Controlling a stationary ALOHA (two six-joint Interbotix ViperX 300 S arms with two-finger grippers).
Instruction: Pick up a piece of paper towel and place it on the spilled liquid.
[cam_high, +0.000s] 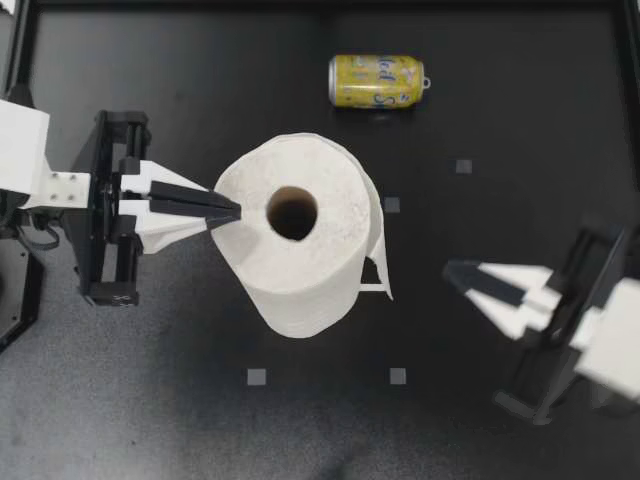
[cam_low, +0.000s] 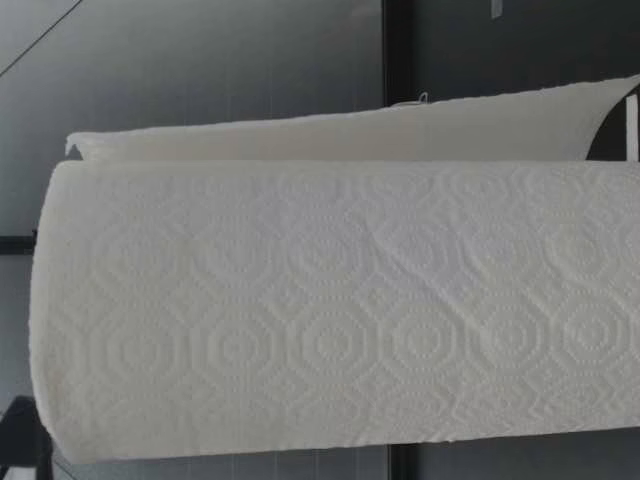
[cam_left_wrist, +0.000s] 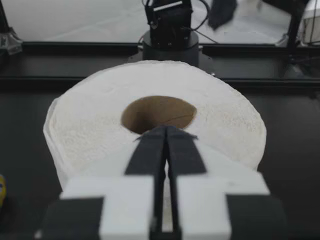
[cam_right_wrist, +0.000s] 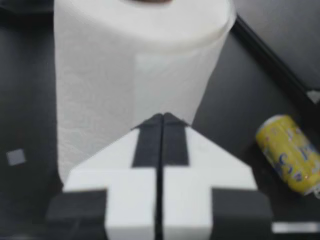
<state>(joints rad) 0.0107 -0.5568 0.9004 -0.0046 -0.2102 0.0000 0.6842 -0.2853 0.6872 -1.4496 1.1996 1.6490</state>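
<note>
The roll (cam_high: 295, 235) stands upright near the middle of the table (cam_high: 150, 400), core hole up. A loose sheet (cam_high: 376, 245) is peeled from its side toward the right gripper (cam_high: 455, 272) and hangs down to the table. The paper is judged light, soft and easily torn or crumpled. The roll itself is light too, and may be tipped or dragged if the sheet is pulled while the roll is unsteadied. The sheet's free edge is judged the best place to be pinched, with the roll held down at its top by the other gripper.

The left gripper (cam_high: 232, 212) is seen with its fingers pressed together, holding nothing, its tips over the roll's top by the near rim. The right gripper is likewise closed and empty, pointed at the sheet but apart from it.

A can (cam_high: 377, 81) lies on its side near one table edge, apart from the roll. No spill can be made out. Open room is seen between the roll and the right gripper, and toward the edge opposite the can.
</note>
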